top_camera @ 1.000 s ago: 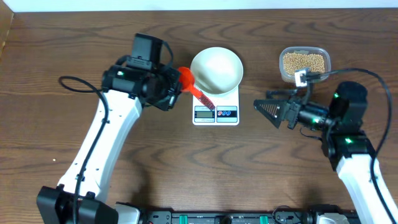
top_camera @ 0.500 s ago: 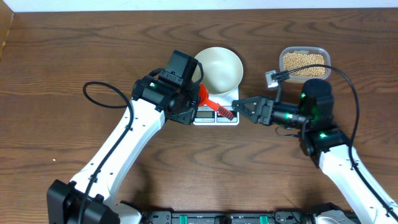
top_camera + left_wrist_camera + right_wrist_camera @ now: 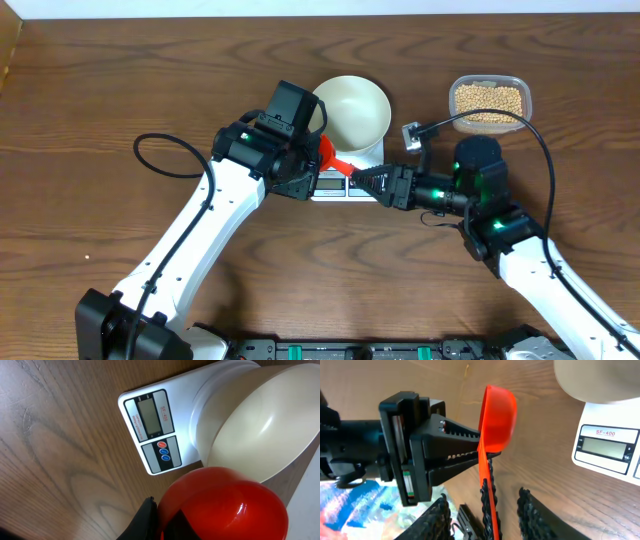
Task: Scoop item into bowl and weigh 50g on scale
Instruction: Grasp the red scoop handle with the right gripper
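A red scoop [image 3: 497,415] is being gripped by the left gripper [image 3: 470,446] near the scale [image 3: 150,430]; its handle is being flanked by the right gripper's [image 3: 362,180] parted jaws.

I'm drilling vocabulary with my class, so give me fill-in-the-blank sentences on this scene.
1. The bowl sits on the ___.
2. The beans lie in the clear ___.
3. The left gripper holds a red ___.
Missing: scale; tub; scoop.
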Controlling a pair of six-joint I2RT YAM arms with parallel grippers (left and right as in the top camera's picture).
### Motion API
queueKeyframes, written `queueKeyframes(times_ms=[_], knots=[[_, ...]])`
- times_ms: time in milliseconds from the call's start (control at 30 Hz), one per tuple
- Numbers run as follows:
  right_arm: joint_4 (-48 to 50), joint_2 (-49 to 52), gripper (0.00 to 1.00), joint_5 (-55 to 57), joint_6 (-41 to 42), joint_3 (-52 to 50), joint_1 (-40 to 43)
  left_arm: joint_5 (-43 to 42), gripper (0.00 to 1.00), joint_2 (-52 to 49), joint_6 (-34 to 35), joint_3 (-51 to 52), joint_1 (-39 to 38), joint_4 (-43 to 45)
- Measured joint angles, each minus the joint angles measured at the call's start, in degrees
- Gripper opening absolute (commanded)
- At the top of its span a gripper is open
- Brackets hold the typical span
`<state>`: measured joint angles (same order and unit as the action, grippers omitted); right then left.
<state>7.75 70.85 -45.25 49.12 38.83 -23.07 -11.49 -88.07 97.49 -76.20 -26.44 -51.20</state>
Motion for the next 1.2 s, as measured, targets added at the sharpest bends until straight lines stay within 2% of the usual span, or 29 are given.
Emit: queueKeyframes(times_ms=[433,733,1200], knots=[[-0.4,0.0,0.34,4.9,2.1,0.0,-1.9,-0.7,0.07,0.0,0.0,0.0,0.0,0.0],[0.7,0.0,0.23,5.3,2.9,0.0,-1.9,-0.7,0.07,0.0,0.0,0.0,0.0,-0.4],[0.7,0.0,0.19,5.0,3.0,0.0,-2.2,-0.7,0.07,0.0,0.0,0.0,0.0,-0.4]])
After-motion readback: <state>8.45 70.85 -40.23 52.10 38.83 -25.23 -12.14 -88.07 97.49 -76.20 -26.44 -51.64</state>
